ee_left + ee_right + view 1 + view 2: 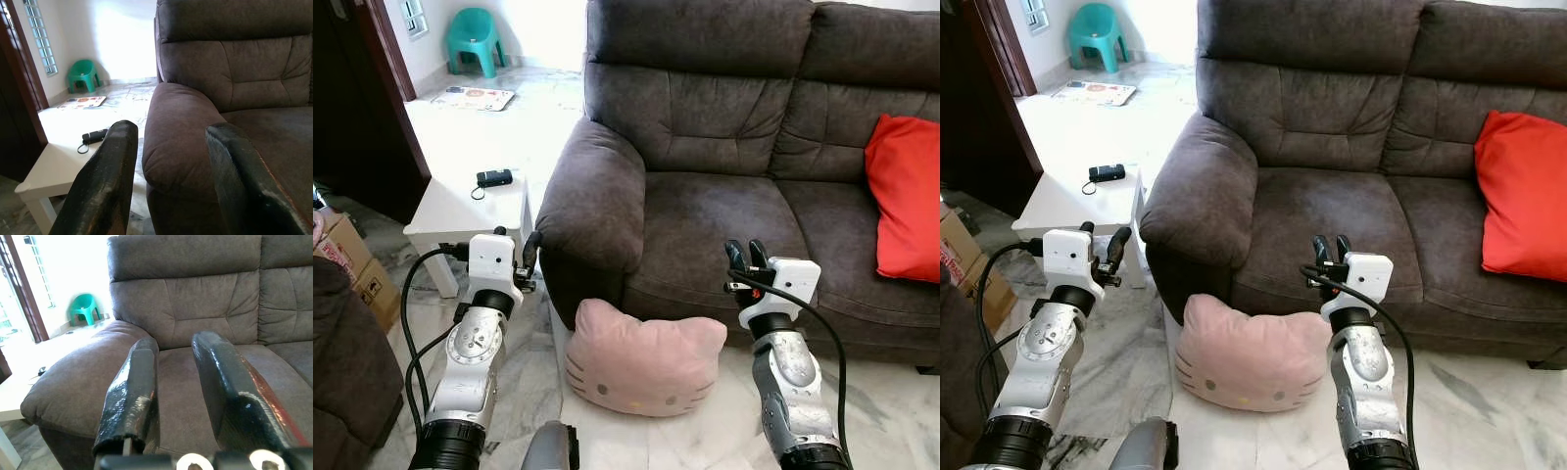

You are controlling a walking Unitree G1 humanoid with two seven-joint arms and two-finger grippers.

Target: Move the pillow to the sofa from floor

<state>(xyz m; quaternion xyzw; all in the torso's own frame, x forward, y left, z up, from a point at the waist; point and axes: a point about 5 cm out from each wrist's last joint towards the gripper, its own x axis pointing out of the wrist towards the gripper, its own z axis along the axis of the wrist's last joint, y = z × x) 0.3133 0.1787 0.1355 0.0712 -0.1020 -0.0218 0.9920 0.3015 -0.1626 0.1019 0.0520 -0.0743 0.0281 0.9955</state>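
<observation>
The left claw (514, 247) hovers beside the sofa (705, 176) armrest, in front of the white side table, fingers well apart and empty. The pink cat-face pillow (644, 360) lies on the floor, touching the sofa's front. It looks soft and light, so both claws could squeeze its two sides. The right claw (745, 257) hovers over the seat edge, partly open, holding nothing.

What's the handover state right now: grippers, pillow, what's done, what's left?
Left gripper: open, empty, raised beside the sofa armrest.
Right gripper: open, empty, raised before the seat front.
Pink cat-face pillow: on the floor against the sofa base, between the two arms, untouched.
Red cushion occupies the right seat; the left seat is free.
Done: robot faces the pillow.
Left: lower, grasp, lift, place on the seat.
</observation>
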